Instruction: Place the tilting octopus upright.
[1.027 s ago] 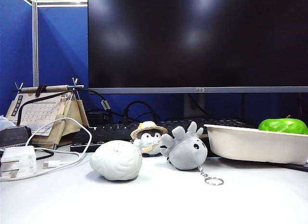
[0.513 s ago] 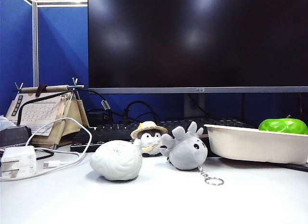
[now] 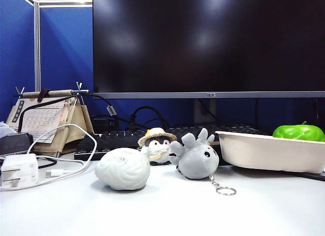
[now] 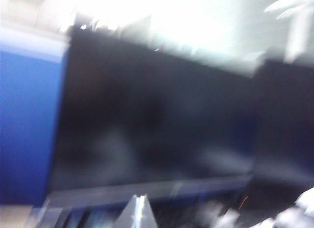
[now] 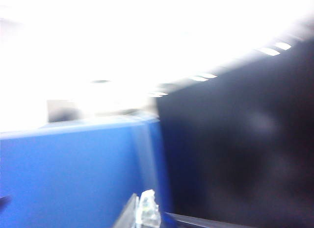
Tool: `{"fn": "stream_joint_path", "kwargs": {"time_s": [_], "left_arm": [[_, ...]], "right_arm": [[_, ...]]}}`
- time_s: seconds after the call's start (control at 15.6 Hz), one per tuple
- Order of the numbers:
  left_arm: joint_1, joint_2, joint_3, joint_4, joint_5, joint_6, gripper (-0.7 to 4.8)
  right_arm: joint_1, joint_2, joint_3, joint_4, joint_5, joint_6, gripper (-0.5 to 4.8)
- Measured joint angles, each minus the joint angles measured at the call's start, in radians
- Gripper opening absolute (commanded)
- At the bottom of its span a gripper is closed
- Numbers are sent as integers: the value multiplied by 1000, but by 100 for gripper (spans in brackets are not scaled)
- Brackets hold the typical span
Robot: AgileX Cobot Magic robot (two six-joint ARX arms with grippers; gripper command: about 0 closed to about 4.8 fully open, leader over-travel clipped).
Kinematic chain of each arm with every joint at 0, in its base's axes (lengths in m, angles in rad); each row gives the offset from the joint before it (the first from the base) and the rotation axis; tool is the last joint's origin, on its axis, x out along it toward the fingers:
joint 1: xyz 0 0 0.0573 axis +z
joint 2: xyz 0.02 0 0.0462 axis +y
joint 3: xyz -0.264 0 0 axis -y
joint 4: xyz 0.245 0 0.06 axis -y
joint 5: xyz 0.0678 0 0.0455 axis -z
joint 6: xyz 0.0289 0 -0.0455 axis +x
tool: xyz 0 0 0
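Nothing done on this one so far, judging by the layout. Nearest the camera, just bare white desk (image 3: 167, 215), no arm anywhere in the exterior view. A bit further in, slightly right of centre: the small grey plush octopus (image 3: 195, 157), flopped over with stubby tentacles poking up and to the left, black eye facing the camera, metal keyring chain (image 3: 222, 187) trailing off to the near right. Touching or nearly touching on its left, the straw-hatted penguin plush (image 3: 156, 144); left of that and a little nearer, the white brain-shaped lump (image 3: 123, 168). Off to the right, a cream shallow tray (image 3: 269, 152) with a glossy green apple (image 3: 298, 132) showing over its rim. Far side: black keyboard (image 3: 122, 139), then the big dark monitor (image 3: 208, 43).

Left gripper (image 4: 137, 213) and right gripper (image 5: 145, 213): only tips showing in badly blurred wrist views, both aimed at the monitor and blue partition instead of the table. Both pinched closed, clamped on nothing visible.

So everything left to do: swing down, open up, grab the octopus, set it head up.
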Motion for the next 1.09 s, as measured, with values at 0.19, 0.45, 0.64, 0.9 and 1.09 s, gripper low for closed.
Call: {"fn": "stream_joint_path", "kwargs": {"time_s": [0.19, 0.45, 0.64, 0.9, 1.09], "left_arm": [[0, 0, 190, -130, 7, -55, -6], [0, 13, 522, -412, -20, -25, -6], [0, 133, 716, -566, -33, 64, -6], [0, 448, 878, -757, 34, 133, -6], [0, 715, 929, -790, 200, 154, -6]], "right_arm": [[0, 0, 210, -248, -84, 21, -1], [-1, 43, 511, -681, -86, -37, -1], [-4, 154, 700, -794, -106, -113, -1], [-4, 427, 950, -1218, -69, -416, -1], [-3, 629, 967, -1360, -47, -509, -1]]}}
